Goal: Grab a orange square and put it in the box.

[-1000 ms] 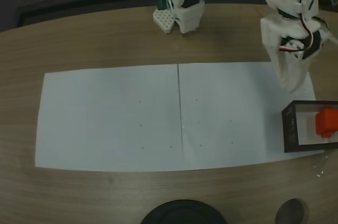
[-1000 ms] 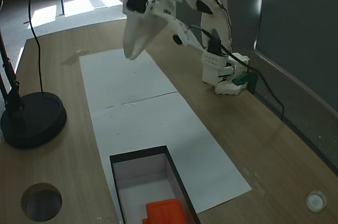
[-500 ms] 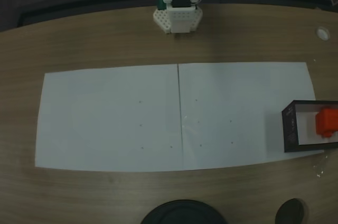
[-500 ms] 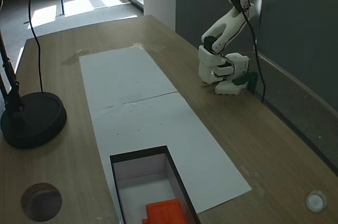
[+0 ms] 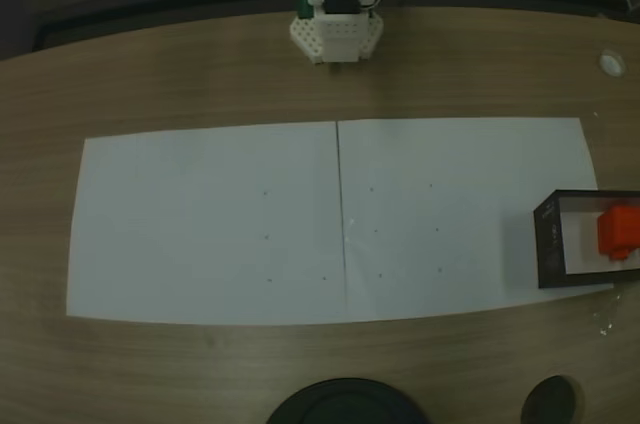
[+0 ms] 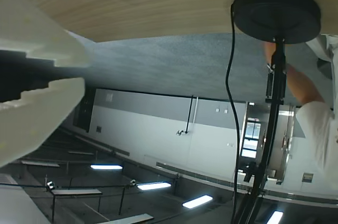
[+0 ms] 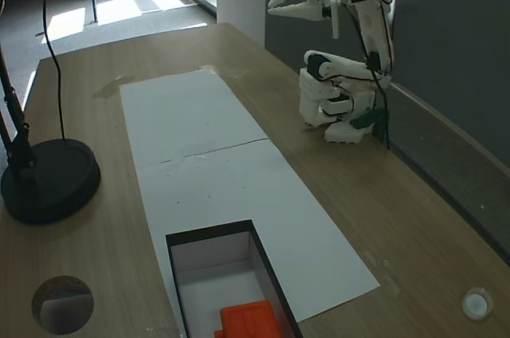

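Setting: wooden table point(image 7: 414, 218) with a long strip of white paper point(image 5: 300, 224) along its middle; dim room beyond, with a dark partition behind the arm's base.

Gripper: gripper point(image 7: 275, 8) sits at the top centre of the side-on fixed view, raised high over the base and pointing toward the left of the frame. Its two fingers stand a little apart at the tips, with nothing between them. In the wrist view the pale fingers point(image 6: 31, 76) fill the left edge, a dark gap between them.

Arm pose: arm point(image 7: 351, 51) is folded back over its base point(image 5: 335, 36), upper links stacked and the wrist held roughly level, well clear of the table.

Orange square: orange square point(image 5: 619, 232) lies inside the box at the right edge of the top-down fixed view; in the side-on fixed view it shows at the bottom edge point(image 7: 251, 320).

Box: box point(image 5: 548, 242) with black walls rests on the right end of the paper, well apart from the gripper.

Other things: black lamp base point(image 7: 48, 178) sits at the left of the side-on fixed view, its stem and a person's arm point(image 6: 311, 108) visible at the right of the wrist view.

Progress: judged from the square's place, the task looks done.

Risk: little remains. Any fresh sweep toward the box could nudge its thin walls or drag the paper, and the person near the lamp is within reach of a wide swing.
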